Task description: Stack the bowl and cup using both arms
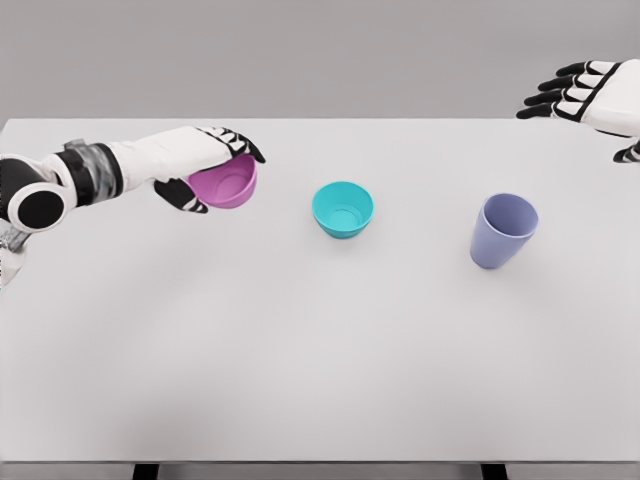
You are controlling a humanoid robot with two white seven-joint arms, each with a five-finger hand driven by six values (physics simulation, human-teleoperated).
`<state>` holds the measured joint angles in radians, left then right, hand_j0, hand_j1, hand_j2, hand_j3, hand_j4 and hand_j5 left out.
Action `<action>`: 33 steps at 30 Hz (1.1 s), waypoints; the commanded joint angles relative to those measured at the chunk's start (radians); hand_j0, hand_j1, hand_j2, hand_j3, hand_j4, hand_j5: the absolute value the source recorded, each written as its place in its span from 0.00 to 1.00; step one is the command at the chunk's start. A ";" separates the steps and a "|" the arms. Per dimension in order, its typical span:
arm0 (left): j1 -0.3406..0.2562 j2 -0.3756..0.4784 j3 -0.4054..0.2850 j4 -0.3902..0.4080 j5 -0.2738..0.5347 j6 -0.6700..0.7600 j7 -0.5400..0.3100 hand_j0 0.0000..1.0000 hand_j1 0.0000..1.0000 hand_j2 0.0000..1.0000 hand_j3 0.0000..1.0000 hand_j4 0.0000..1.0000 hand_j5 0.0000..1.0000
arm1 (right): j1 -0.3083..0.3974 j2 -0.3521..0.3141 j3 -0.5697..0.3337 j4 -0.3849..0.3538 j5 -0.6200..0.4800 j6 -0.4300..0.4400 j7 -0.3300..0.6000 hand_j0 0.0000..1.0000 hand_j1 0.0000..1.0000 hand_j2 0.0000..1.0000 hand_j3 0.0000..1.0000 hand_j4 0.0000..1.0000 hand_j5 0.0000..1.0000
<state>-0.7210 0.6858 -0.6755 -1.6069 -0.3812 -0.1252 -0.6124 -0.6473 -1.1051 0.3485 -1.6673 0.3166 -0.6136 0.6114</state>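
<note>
- The left hand (205, 165) has its fingers wrapped over the rim of a small, rounded pink-purple plastic bowl (226, 184), thumb under the near side and the other fingers on the far edge; the bowl is tilted, its mouth turned toward the camera.
- A small turquoise plastic bowl (342, 208) stands upright on the white table (300, 380), a little way beyond the left fingertips toward the right.
- A tall lavender plastic cup (502, 231) sits further right, well apart from both hands, and looks slightly tilted.
- The right hand (580, 95) hovers past the table's far right corner, fingers spread and holding nothing, the cup below and in front of its fingertips.
- All three pieces look light, stiff and smooth, so likely slippery. A pinch across the rim suits the bowls, since their curved walls offer little else.
- The cup's straight wall would probably take an encircling grasp at mid-height; gripped near the top it could tip.
- Being thin-walled, none should need much squeeze.
</note>
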 commanded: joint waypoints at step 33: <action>-0.104 -0.290 -0.108 0.105 -0.097 0.013 0.001 0.67 0.67 0.67 0.67 0.67 0.67 | 0.002 -0.001 0.000 0.000 -0.004 0.003 -0.001 1.00 1.00 1.00 1.00 1.00 1.00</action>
<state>-0.8253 0.4167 -0.7815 -1.5160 -0.4702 -0.1129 -0.6125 -0.6473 -1.1056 0.3485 -1.6675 0.3166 -0.6136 0.6114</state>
